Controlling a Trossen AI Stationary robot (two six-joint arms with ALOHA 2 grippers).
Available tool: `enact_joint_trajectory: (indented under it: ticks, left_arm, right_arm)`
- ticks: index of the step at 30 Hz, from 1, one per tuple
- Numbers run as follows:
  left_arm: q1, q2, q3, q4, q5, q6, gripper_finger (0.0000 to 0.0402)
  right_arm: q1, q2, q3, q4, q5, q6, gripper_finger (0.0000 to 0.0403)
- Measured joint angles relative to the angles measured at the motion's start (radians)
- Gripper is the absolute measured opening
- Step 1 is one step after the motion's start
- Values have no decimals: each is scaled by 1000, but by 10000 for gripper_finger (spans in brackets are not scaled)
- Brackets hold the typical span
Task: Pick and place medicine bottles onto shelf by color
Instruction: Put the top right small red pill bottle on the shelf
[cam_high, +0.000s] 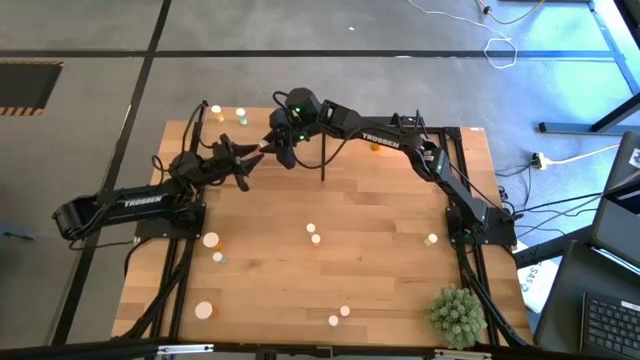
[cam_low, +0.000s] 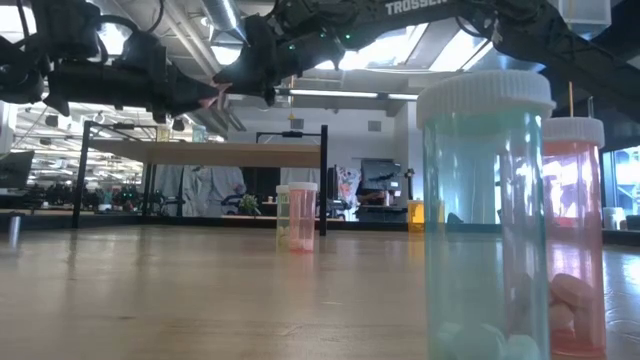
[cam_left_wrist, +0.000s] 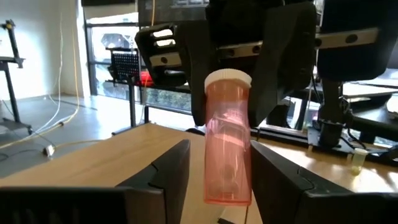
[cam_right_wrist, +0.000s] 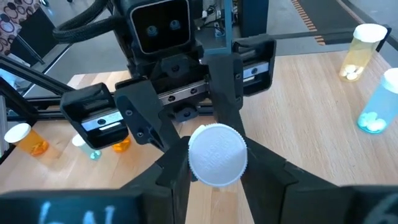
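The right end effector (cam_high: 272, 143) is clamped on the white cap end of a pink translucent plastic medicine bottle (cam_left_wrist: 227, 146), holding it in the air above the back left part of the light wooden counter (cam_high: 330, 275); its own wrist view looks straight onto the round white cap (cam_right_wrist: 217, 155) between its two dark fingers (cam_right_wrist: 171, 165). The left end effector (cam_high: 252, 158) meets it from the opposite side, its fingers (cam_left_wrist: 163, 174) standing at either side of the bottle's lower body; whether they press on it or stand slightly off cannot be told. The light wooden shelf with thin black posts (cam_low: 200, 152) stands at the back of the counter, seen from the low view beyond both arms. Other small bottles lie scattered over the counter: a pale green one (cam_low: 490, 220) and a pink one (cam_low: 573, 235) close to the low camera, and a pale and pink pair (cam_low: 297, 215) farther back.
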Motion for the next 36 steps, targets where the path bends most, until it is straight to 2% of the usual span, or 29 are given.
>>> enact_joint_trajectory:
  ticks: [10,15,23,32,36]
  left_arm:
    - [1,-1,0,3,-23,9,151]
    - [1,-1,0,3,-23,101,151]
    - [1,-5,0,3,-78,118,151]
    - [1,-38,0,3,-81,101,151]
    - [1,-56,56,-78,-66,104,151]
  right_arm:
    - [-25,-3,1,-59,0,0,123]
    - [-43,-25,2,-85,2,-1,123]
    - [-54,-66,16,-179,153,-30,123]
    - [-55,-120,20,-248,203,-33,123]
    - [-55,-144,20,-265,234,-51,123]
